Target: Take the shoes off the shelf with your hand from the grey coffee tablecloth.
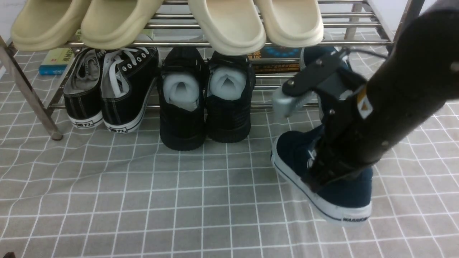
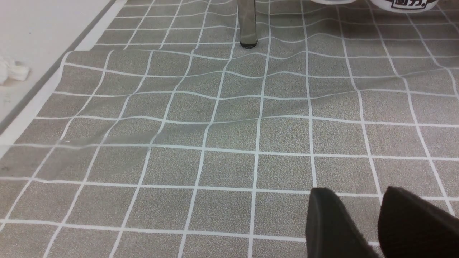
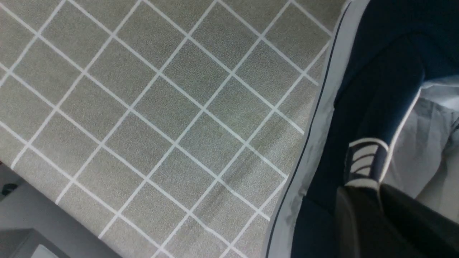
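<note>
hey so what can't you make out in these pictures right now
- Second navy canvas shoe: front view, mostly behind the black right arm.
- Toe of the gripped navy canvas shoe: right wrist view, cut by the frame edge.
- Cream clogs' far ends: front view, cut by the top edge.

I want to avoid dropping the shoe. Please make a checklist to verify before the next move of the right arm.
- Right gripper closed on the side of the navy shoe: ok
- Shoe clear of the black shoes: ok
- Left gripper away from the shoe: ok
- Tablecloth free of wrinkles: not ok
- Sole fully off the tablecloth: cannot tell
</note>
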